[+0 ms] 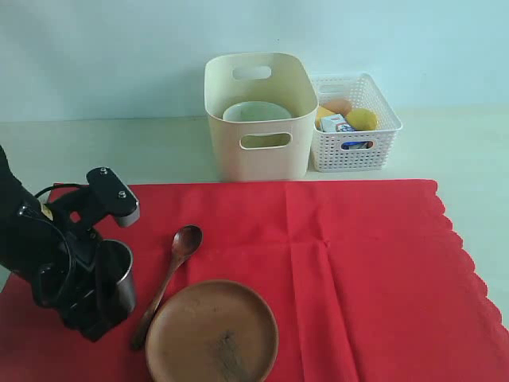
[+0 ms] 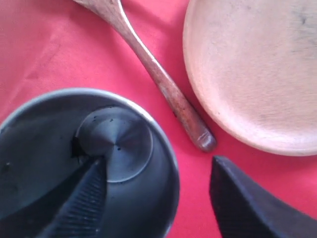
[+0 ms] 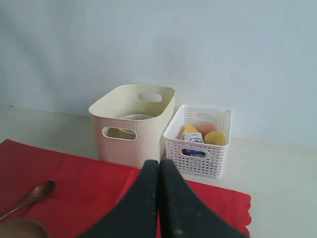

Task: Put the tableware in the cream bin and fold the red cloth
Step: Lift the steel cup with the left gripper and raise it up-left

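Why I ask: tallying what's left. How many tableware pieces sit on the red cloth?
3: cup at the left, straddled by the left gripper; spoon beside it; plate at the front. None looks hidden.

The exterior camera stands raised, looking down across the bright red cloth (image 1: 358, 263) toward the tall cream plastic bin (image 1: 258, 151) at the far wall. The left wrist camera hangs very close, straight down on the shiny steel cup (image 2: 116, 144), dark wooden spoon (image 2: 163, 89) and round brown plate (image 2: 252, 74), all also in the exterior view. The right wrist camera looks level, from farther back, at the same bin.
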Action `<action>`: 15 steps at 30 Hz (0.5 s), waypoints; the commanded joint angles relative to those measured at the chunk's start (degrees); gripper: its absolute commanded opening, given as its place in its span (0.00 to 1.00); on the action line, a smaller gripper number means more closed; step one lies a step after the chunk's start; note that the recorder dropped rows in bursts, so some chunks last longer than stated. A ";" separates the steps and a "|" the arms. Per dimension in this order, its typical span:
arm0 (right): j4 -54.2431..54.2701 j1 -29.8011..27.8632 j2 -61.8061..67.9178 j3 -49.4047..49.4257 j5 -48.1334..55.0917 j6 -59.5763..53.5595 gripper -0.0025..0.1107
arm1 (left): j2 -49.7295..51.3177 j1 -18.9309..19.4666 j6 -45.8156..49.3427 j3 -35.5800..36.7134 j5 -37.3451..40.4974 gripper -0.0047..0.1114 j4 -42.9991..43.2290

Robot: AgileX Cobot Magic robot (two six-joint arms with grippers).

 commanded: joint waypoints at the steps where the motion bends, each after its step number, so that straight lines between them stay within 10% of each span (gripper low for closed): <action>1: 0.04 0.00 -0.27 0.30 -0.25 -0.38 0.02 | 0.83 -0.42 0.29 -0.31 -0.75 0.40 -0.02; 8: 0.04 0.00 -0.27 0.30 -0.15 -0.38 0.02 | 0.83 -0.42 0.29 -0.31 -0.64 0.04 3.18; 15: 0.04 0.00 -0.27 0.30 -0.05 -0.38 0.02 | -1.79 -0.42 0.32 -1.87 0.50 0.04 4.70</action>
